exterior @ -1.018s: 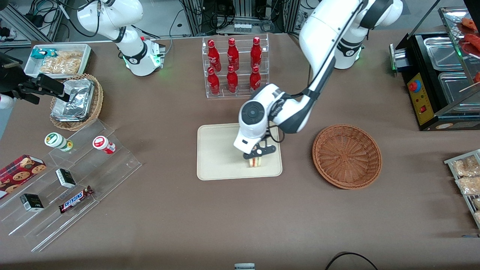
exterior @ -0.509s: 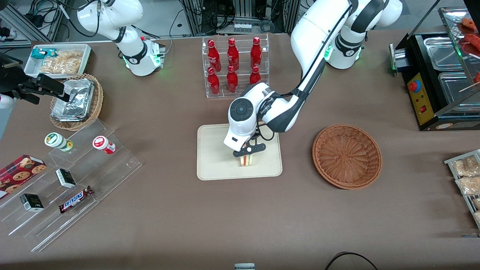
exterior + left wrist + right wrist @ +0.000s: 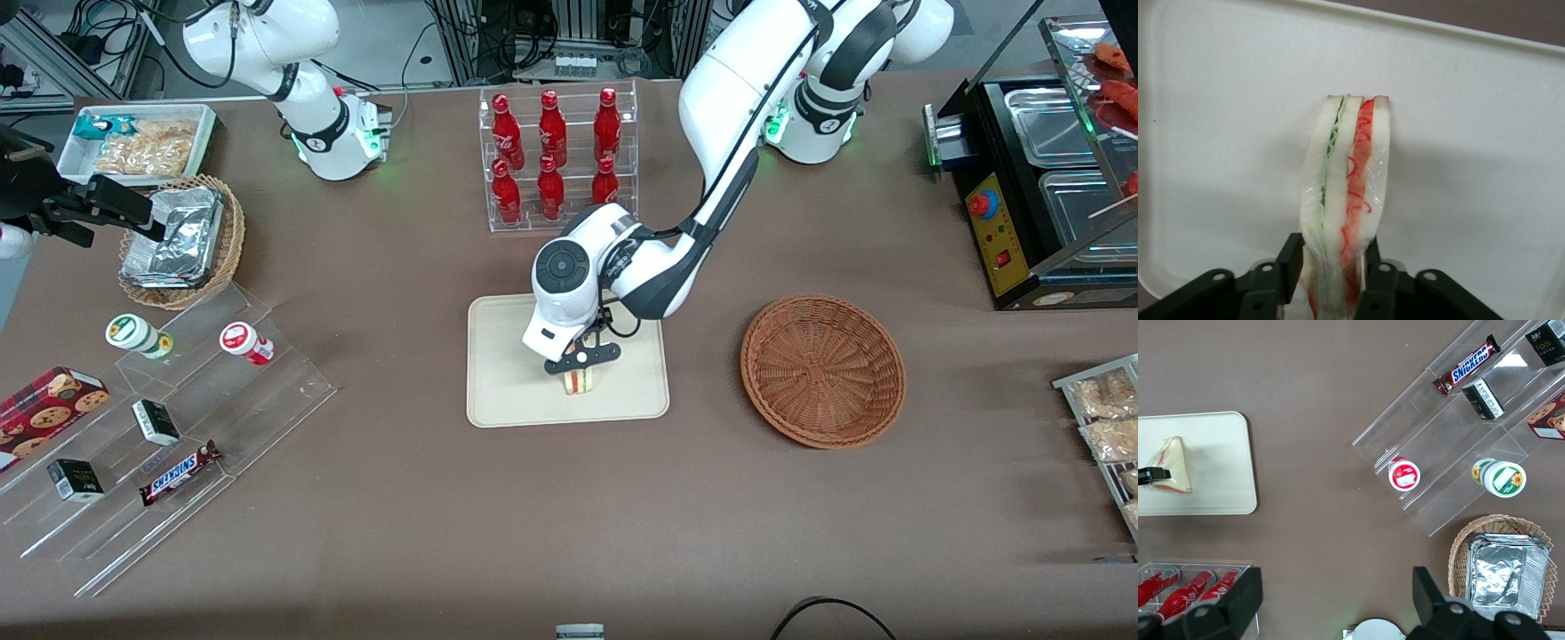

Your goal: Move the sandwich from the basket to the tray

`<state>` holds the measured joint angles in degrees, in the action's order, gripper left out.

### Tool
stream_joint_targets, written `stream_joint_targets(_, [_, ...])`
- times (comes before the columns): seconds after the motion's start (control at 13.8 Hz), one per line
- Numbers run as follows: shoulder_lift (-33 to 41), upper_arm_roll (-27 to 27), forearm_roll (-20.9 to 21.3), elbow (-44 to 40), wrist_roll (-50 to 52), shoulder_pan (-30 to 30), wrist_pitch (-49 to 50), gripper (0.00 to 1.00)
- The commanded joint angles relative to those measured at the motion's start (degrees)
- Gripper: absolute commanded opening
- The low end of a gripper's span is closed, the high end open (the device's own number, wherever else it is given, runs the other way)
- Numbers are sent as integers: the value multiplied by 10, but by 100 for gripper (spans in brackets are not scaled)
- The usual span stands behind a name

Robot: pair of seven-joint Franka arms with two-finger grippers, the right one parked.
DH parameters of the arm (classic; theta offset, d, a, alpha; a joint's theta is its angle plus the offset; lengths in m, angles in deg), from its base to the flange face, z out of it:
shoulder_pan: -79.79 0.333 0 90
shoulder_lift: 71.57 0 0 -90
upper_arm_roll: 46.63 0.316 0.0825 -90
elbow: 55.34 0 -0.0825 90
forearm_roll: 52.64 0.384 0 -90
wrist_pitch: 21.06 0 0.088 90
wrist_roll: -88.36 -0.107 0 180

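Note:
The sandwich (image 3: 579, 383) is a pale wedge with red and green filling. It stands on edge over the cream tray (image 3: 507, 373), in the part of the tray nearer the front camera. My gripper (image 3: 580, 359) is shut on it from above. In the left wrist view the black fingers (image 3: 1291, 257) press both bread faces of the sandwich (image 3: 1348, 180), with the tray (image 3: 1471, 133) below it. I cannot tell whether the sandwich touches the tray. The reddish-brown basket (image 3: 822, 369) lies empty beside the tray, toward the working arm's end. The right wrist view shows the sandwich (image 3: 1175, 463) over the tray (image 3: 1211, 453).
A clear rack of red bottles (image 3: 556, 160) stands farther from the front camera than the tray. Toward the parked arm's end are a stepped acrylic shelf with snacks (image 3: 178, 418), a tan basket of foil packets (image 3: 182, 240) and a white bin (image 3: 142, 142). A black food warmer (image 3: 1040, 178) stands toward the working arm's end.
My gripper has carried the sandwich sideways over the tray, from near its basket-side edge toward its middle. The jaws stayed shut on it.

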<state>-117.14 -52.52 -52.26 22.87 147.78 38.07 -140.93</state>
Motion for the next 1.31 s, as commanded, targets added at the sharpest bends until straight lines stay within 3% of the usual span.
stream_joint_targets(0.0, [24,7,8,-11,11,-7,14,100])
stream_joint_targets(0.58, [131,11,6,-3,-4,58,135,100])
stream_joint_targets(0.73, [150,40,5,-2,12,73,190,100])
stream_joint_targets(1.24, [238,41,2,103,-131,173,213,100])
